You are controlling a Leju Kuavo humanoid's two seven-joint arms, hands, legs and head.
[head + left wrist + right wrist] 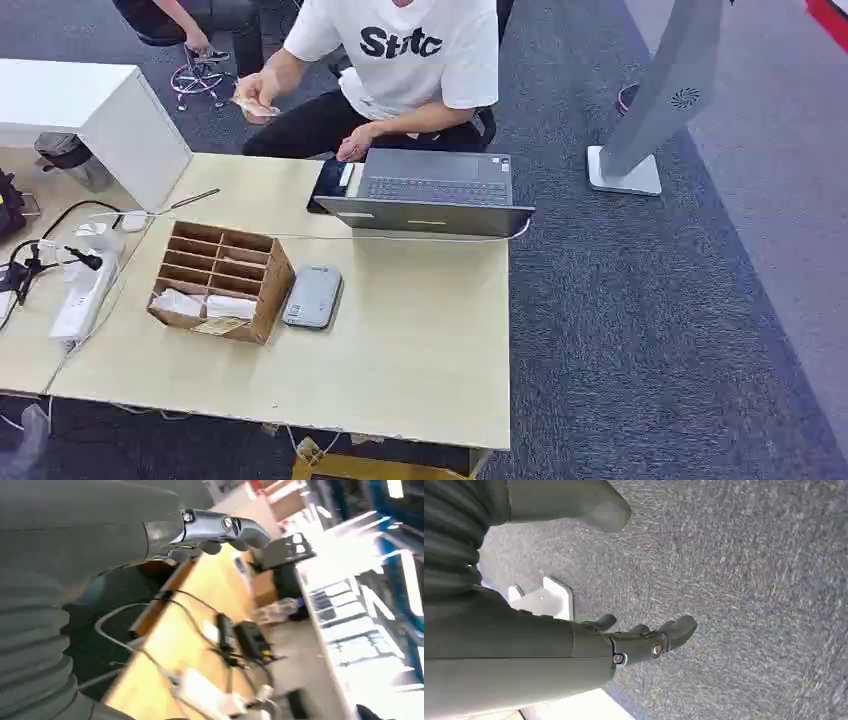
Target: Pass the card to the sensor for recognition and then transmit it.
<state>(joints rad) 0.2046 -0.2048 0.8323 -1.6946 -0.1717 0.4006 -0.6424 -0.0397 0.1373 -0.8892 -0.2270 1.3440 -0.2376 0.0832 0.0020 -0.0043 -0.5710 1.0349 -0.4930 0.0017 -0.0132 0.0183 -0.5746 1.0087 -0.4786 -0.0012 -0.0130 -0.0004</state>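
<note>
A wooden compartment box (272, 290) stands on the pale wooden table (420, 340). Its front slots hold cards: a yellowish one (220, 325) and white ones (230, 306). A flat grey sensor (313, 296) lies right beside the box. In the left wrist view my left hand (210, 530) is raised beside the table, fingers apart and holding nothing. My right hand (644, 640) hangs over the grey carpet (749, 580), thumb well away from the fingers, nothing in it.
A person (400, 50) sits behind the table at an open laptop (432, 180), holding a card (255, 103) in one hand. A power strip (80, 295) and cables lie at the table's left. A white cabinet (90, 110) and a grey stand (650, 110) flank the table.
</note>
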